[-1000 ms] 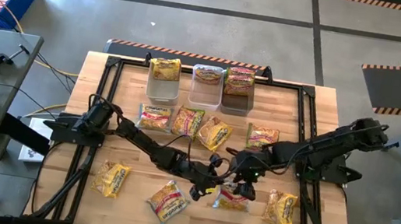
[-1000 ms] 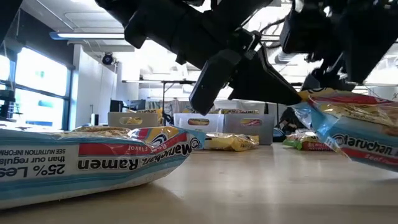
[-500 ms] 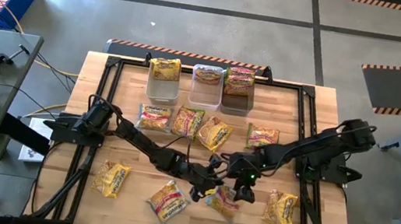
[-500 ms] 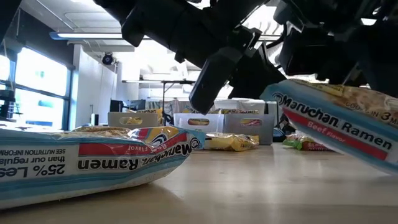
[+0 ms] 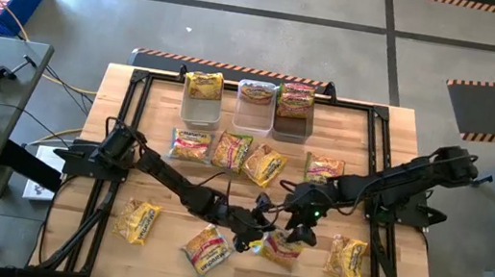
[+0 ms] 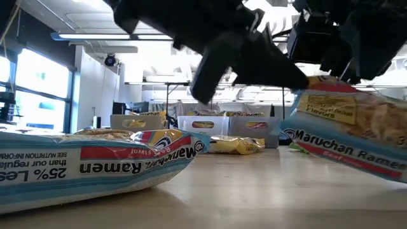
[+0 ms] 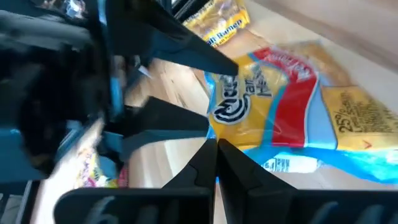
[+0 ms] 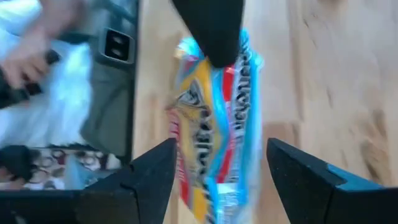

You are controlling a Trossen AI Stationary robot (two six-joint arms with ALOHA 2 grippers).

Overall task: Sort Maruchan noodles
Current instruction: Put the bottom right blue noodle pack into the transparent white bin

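Both grippers (left (image 5: 251,237), right (image 5: 297,233)) at ramen packet (image 5: 279,248)

The high camera is looking straight down over the whole table (image 5: 394,130). The low one is sitting at tabletop level, facing twelve o'clock. Both wrist cameras are sharing one close noodle packet (image 8: 214,134).

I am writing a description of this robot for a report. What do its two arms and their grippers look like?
Both arms are dark, nearly black, built of slim jointed segments with thin cables along them. The left gripper has two long, flat, tapering black fingers. The right gripper has broad, black wedge-shaped fingers, and a small green light shows near its wrist.
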